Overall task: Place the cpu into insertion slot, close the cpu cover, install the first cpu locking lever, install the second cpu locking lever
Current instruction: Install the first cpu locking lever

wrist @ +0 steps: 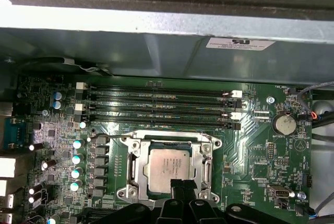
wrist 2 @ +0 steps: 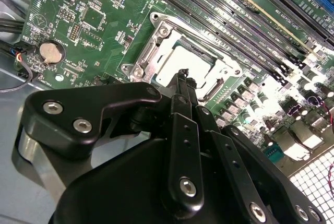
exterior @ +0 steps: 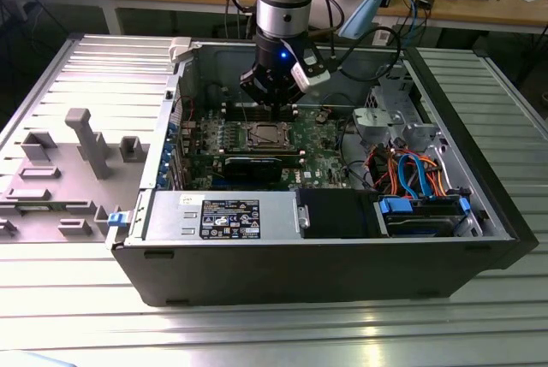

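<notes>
Fingers (wrist 2: 181, 85) together, empty, tips at the edge of the cpu (wrist: 168, 162).

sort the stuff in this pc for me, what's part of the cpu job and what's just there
Job: cpu, slot, cover, gripper.
Just there: memory slots, battery, power supply, expansion card.

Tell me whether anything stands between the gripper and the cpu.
Nothing visible does. In the first wrist view the gripper has its tip right at the edge of the cpu, which already lies in the slot. No cable or part crosses between them. Whether they touch I cannot tell.
</notes>
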